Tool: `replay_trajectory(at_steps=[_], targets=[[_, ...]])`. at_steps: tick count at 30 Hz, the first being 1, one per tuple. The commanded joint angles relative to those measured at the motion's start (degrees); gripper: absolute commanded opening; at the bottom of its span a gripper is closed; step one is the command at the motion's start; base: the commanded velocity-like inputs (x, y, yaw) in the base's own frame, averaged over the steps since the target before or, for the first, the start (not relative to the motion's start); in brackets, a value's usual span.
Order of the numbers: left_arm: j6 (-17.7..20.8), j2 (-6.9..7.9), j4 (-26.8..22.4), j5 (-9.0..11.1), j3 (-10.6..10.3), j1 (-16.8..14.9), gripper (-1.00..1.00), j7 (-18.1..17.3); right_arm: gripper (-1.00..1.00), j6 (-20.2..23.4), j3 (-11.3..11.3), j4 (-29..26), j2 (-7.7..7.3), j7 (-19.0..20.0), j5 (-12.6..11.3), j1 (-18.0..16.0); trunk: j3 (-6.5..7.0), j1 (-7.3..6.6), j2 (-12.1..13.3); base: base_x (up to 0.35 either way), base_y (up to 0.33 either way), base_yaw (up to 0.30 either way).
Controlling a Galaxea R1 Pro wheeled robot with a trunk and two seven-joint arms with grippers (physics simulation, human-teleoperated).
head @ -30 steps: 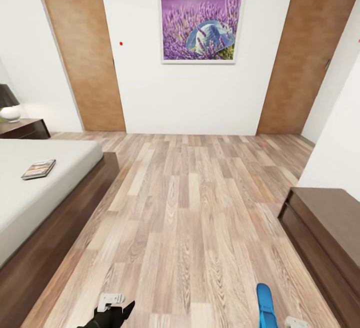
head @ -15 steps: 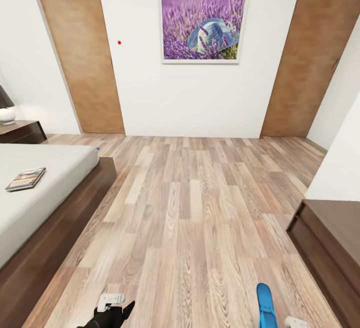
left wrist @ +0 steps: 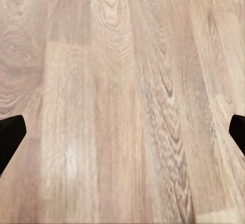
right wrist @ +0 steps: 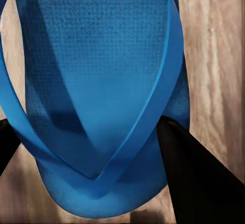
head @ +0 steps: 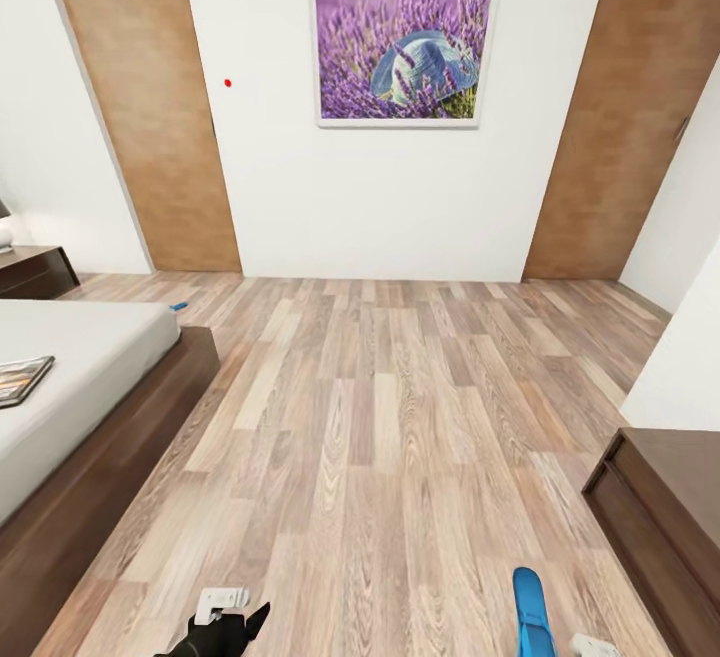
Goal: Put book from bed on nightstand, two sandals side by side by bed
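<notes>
The view has moved forward since a second ago: the bed and its book have slid toward the left edge, the book now half cut off, and the lamp is nearly gone. Nearest in, the right gripper clamps a bright blue sandal, dark fingers pressed to either side of its pebbled sole, smooth straps meeting in a V. In the head view that sandal juts up at the bottom edge. The left gripper is spread wide and empty over pale wood-plank floor. Farther off, a speck of blue, perhaps the second sandal, peeks past the bed's far corner. A glossy dark nightstand sits beyond, then the white wall with a lavender picture.
</notes>
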Motion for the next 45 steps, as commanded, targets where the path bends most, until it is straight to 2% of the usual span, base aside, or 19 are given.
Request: replay_trajectory(at_steps=[1,30,45], targets=[[0.08,-0.01,0.06,0.43,0.15,-0.03,1.00,-0.40,-1.00,0.30,-0.06,-0.02,0.00,0.15,-0.45,-0.02,-0.05,0.02,-0.02,0.312,-0.108,0.000],[0.11,-0.06,0.06,0.40,0.15,-0.03,1.00,-0.40,-1.00,0.30,-0.05,-0.02,-0.03,0.15,-0.45,-0.02,-0.05,0.02,-0.02,0.312,-0.108,0.097],[0.11,-0.05,0.04,0.37,0.15,-0.03,1.00,-0.40,-1.00,0.30,-0.07,-0.02,0.00,0.15,-0.45,-0.02,-0.05,0.02,-0.02,0.311,-0.108,0.010]])
